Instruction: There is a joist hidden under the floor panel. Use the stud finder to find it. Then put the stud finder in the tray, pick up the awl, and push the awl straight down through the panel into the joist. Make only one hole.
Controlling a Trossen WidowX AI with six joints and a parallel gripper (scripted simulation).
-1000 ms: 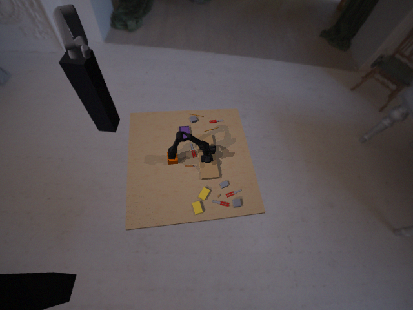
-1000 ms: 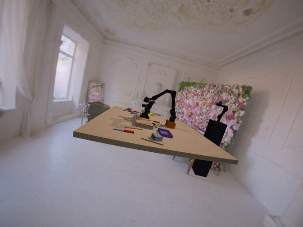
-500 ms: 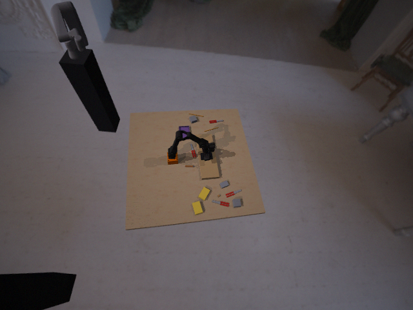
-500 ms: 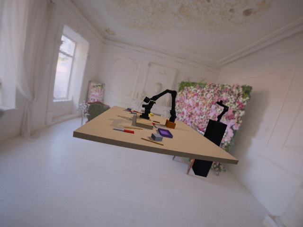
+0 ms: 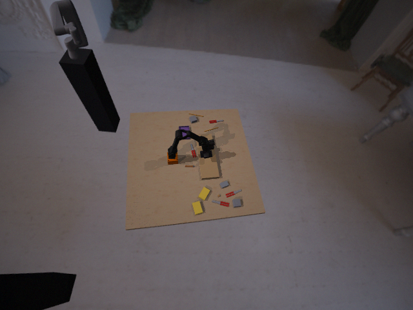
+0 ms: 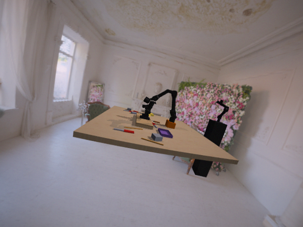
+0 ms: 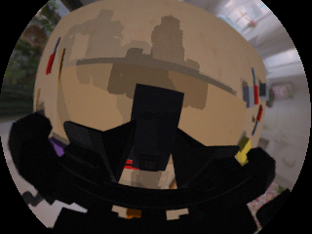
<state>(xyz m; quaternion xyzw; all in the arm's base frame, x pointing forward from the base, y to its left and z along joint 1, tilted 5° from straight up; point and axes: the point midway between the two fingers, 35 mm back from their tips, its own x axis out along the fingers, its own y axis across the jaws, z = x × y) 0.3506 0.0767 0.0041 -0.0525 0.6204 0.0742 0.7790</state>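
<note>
Gripping the black block-shaped stud finder point(image 7: 158, 124), part-open jaws hover over the raised tan wooden panel point(image 5: 211, 168) point(image 6: 144, 125) point(image 7: 219, 109), mid-tabletop; premature marking while its indicator is dark risks missing the joist.

Pale, smooth, matt wood makes up the desk point(image 5: 150, 193) point(image 6: 185, 144) point(image 7: 205, 29) at mid-frame from above. The stud finder point(image 7: 157, 122), centre of the wrist view, looks like dark matt plastic; lower right of it, the yellow blocks point(image 7: 243, 151) look matt.
</note>
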